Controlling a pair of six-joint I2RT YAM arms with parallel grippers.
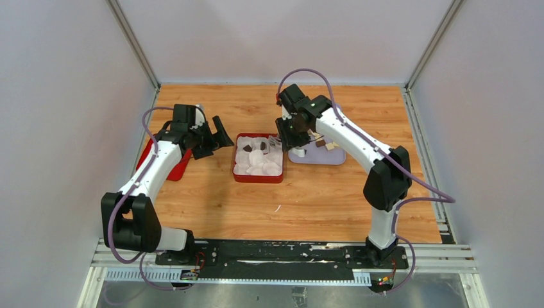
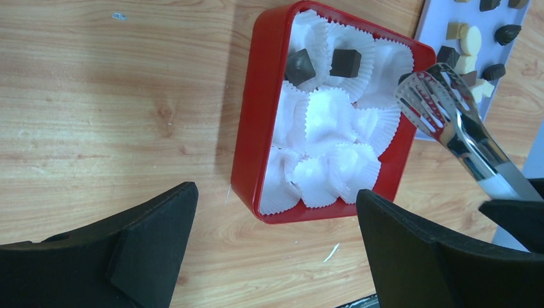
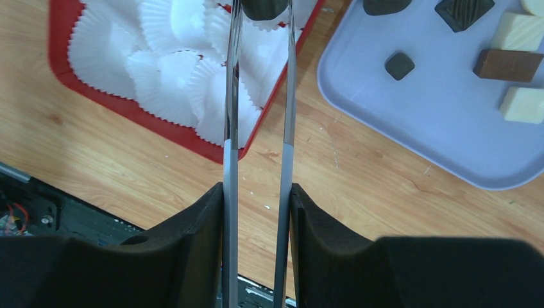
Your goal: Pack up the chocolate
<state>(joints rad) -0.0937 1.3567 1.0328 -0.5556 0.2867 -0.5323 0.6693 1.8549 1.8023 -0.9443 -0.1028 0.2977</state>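
Observation:
The red box (image 1: 258, 178) sits mid-table, lined with white paper cups; two dark chocolate pieces (image 2: 299, 66) (image 2: 346, 61) lie in cups at one end. My right gripper (image 3: 256, 192) is shut on metal tongs (image 3: 229, 128). The tong tips pinch a dark chocolate (image 3: 263, 8) over a cup at the box's right edge. More chocolate, dark, brown and cream (image 3: 399, 65), lies on the lavender tray (image 3: 417, 128) to the right of the box. My left gripper (image 2: 276, 192) hangs open and holds nothing, above the wood just left of the box (image 2: 247, 128).
A red lid (image 1: 168, 168) lies under my left arm near the left wall. The tray (image 1: 333, 157) is close to the box's right side. The tongs (image 2: 442, 109) reach over the box's right rim. A small white sliver lies on the wood in front of the box.

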